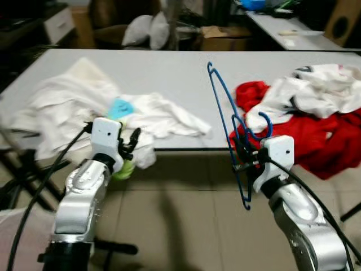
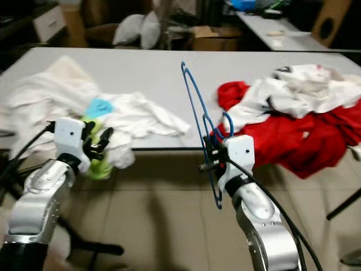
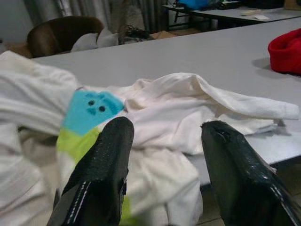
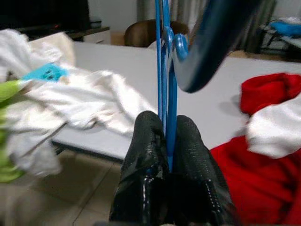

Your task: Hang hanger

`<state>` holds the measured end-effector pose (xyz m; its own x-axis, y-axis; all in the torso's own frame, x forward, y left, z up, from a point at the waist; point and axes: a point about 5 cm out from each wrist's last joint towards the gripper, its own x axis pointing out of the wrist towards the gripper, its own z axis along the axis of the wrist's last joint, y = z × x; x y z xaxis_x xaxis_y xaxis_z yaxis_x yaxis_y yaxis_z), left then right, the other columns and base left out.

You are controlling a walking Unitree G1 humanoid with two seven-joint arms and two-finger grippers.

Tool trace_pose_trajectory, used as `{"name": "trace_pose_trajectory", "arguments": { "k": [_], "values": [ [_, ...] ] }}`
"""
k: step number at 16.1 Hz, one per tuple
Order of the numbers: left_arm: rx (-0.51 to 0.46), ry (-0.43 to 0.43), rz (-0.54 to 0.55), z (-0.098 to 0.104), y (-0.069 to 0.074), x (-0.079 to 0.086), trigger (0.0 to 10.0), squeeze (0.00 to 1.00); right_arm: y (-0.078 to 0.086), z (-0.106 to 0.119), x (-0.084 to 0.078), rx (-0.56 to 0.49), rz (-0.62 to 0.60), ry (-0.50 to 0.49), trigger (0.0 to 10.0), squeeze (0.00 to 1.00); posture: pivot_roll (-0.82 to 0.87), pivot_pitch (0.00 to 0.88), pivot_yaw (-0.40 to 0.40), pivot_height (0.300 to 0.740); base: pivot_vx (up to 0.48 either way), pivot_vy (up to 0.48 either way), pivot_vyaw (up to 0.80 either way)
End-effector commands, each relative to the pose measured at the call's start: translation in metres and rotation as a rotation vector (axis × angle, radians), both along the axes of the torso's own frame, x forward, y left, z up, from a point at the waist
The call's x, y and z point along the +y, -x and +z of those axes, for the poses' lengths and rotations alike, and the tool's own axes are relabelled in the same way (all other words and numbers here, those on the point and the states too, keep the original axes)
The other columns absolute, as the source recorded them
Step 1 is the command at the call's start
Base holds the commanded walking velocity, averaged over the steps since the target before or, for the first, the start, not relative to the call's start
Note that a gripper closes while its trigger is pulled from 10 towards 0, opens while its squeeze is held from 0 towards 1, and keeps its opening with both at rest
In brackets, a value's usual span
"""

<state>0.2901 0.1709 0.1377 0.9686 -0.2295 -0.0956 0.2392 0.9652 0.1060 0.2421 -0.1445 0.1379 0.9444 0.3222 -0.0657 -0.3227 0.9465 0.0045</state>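
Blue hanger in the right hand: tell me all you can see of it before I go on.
The blue hanger is thin, of wire or slim plastic by its look. It stands nearly on edge, one end up over the grey table, the other down past the table's front edge towards the floor. Its hook curls beside the red garment. The right hand is shut on its bars.

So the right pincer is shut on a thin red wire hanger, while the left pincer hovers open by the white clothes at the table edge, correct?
Not quite: the thin wire hanger is blue, not red; the right wrist view shows it clamped in the right pincer. The red things are clothes on the grey table. The rest holds: the left pincer is open by the white clothes.
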Motion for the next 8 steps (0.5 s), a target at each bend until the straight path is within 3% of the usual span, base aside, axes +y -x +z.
{"name": "trace_pose_trajectory", "arguments": {
  "k": [1,8],
  "values": [
    [0.003,-0.002,-0.025,0.001,-0.002,-0.009,10.0,0.0,-0.001,0.0,-0.008,0.003,-0.028,0.035,10.0,0.0,-0.06,0.0,0.045,0.74,0.0,0.0,0.0],
    [-0.001,0.09,-0.046,-0.001,-0.004,-0.017,10.0,0.0,0.003,-0.006,-0.019,0.044,-0.038,0.079,10.0,0.0,-0.07,0.0,0.038,0.74,0.0,0.0,0.0]
  ]
}}
